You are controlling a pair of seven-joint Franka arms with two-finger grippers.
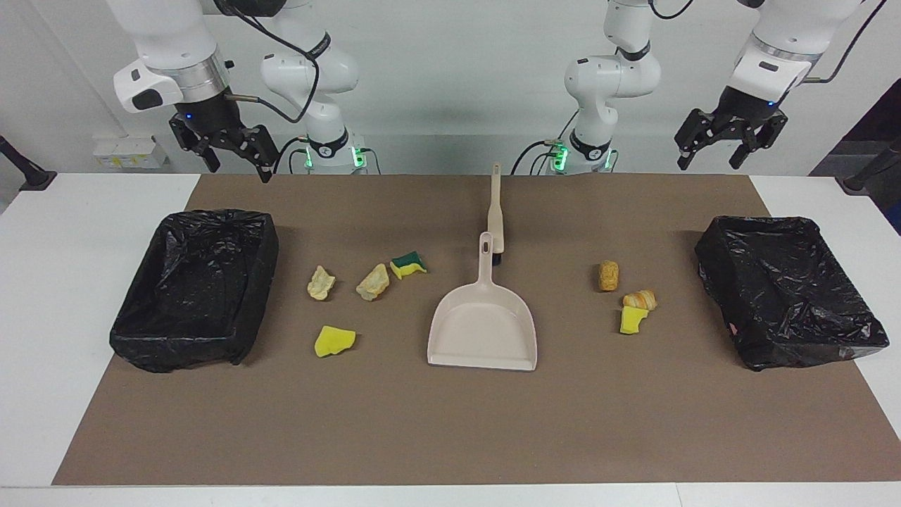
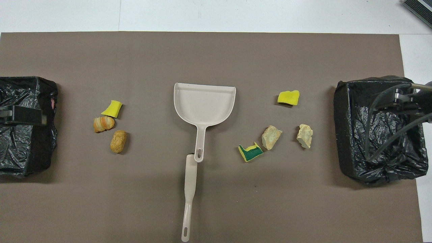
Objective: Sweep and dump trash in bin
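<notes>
The right gripper [image 1: 236, 158] hangs in the air over the black-bagged bin at the right arm's end, jaws released and grasping nothing. The left gripper [image 1: 709, 149] hangs in the air at the left arm's end, over the black-bagged bin there, jaws released and empty. Taking the dustpan [image 1: 483, 331] at the mat's middle as landmark: the beige brush [image 1: 495, 211] lies nearer to the robots than the dustpan, its dark bristle end just beside the tip of the dustpan's handle. The trash lies on the mat at both sides of the dustpan. Toward the right arm's end are a green-yellow sponge [image 1: 408, 265], two pale beige lumps [image 1: 373, 282] [image 1: 321, 283], and, farthest from the robots of this group, a yellow sponge chunk [image 1: 334, 341]. Toward the left arm's end are a golden-brown piece [image 1: 608, 275], then a striped bread-like piece [image 1: 640, 300] touching a second yellow chunk [image 1: 632, 320]. Two bins lined with black bags stand well apart from the dustpan, one bin [image 1: 193, 289] at the right arm's end, the other bin [image 1: 788, 292] at the left arm's end.
</notes>
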